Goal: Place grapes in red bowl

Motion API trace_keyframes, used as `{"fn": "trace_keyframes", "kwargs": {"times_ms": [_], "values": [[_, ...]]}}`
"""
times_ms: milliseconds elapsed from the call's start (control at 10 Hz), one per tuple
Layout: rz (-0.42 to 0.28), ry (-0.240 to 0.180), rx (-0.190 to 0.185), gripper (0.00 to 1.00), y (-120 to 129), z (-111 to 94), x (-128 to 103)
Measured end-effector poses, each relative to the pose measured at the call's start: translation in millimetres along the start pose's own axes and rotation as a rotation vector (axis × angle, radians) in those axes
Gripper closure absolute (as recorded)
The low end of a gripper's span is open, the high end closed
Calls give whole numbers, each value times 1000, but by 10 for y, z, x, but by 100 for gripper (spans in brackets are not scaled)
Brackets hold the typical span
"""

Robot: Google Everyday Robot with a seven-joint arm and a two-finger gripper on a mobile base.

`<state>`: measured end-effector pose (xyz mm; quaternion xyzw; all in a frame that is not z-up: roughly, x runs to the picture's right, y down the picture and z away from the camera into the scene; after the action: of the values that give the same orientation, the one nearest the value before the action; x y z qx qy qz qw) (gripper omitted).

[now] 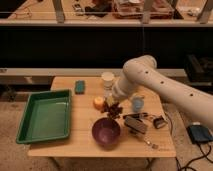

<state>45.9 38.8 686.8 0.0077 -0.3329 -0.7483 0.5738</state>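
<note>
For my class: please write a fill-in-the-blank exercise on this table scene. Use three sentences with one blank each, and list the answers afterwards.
1. The gripper holds the grapes above the table, beside a small round ____ fruit.
2. The large tray is ____ in colour.
3. The bowl near the table's front edge is ____.
Answers: orange; green; purple.
</note>
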Motion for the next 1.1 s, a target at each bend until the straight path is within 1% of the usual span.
{"fn": "trace_keyframes", "kwargs": {"times_ms": [100,200,500,600,700,800,900,1000,1100], "values": [[24,31,16,98,79,-149,103],[33,46,24,98,108,-217,152],[31,50,26,98,98,-227,175],[33,58,12,98,103,-231,174],[49,88,-14,98,126,-267,196],[63,158,-48,98,201,-360,258],[67,277,-83,98,361,-497,369],[64,347,-101,98,498,-552,468],[57,401,-104,98,585,-575,589]]}}
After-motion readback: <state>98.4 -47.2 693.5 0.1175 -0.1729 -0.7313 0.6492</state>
